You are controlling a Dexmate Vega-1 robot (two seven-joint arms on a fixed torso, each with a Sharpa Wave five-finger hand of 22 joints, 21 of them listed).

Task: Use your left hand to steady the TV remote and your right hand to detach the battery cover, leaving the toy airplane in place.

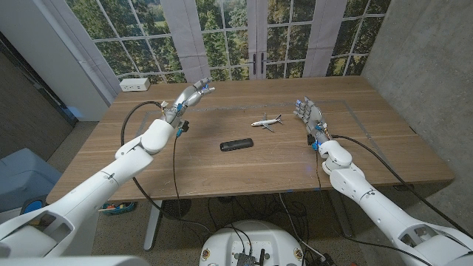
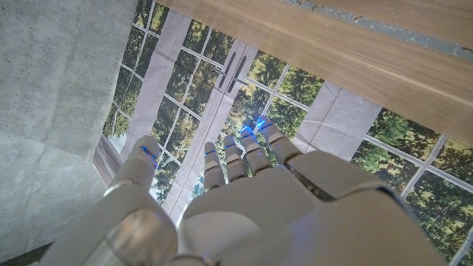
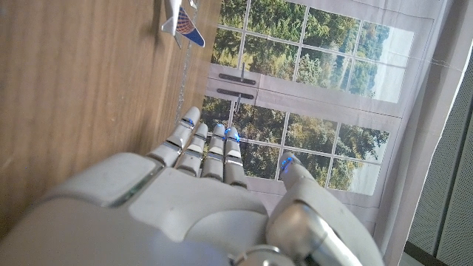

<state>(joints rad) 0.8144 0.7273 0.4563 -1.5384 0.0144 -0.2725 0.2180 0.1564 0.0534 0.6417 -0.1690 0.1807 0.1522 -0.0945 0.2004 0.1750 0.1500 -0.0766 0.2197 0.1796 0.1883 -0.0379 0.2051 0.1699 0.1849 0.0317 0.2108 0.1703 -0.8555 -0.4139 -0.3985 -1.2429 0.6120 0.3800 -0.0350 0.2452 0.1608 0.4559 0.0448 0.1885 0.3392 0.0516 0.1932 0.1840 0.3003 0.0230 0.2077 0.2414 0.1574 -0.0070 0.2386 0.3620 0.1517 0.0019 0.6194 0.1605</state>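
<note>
A black TV remote [image 1: 236,145] lies on the wooden table [image 1: 222,170] near its middle, with nothing touching it. A small white toy airplane [image 1: 267,122] with a blue and red tail [image 3: 179,18] sits a little behind and to the right of the remote. My left hand [image 1: 189,97] is raised over the table's back left, fingers apart, holding nothing [image 2: 244,185]. My right hand [image 1: 310,114] stands to the right of the airplane, fingers straight and apart, also holding nothing [image 3: 214,170]. Both hands are well clear of the remote.
A white power box [image 1: 134,84] sits at the table's back left corner. Black cables run along both arms. Tall windows and a double door [image 1: 255,44] stand behind the table. A concrete wall [image 1: 421,66] is on the right. A blue bin [image 1: 22,177] stands on the floor left.
</note>
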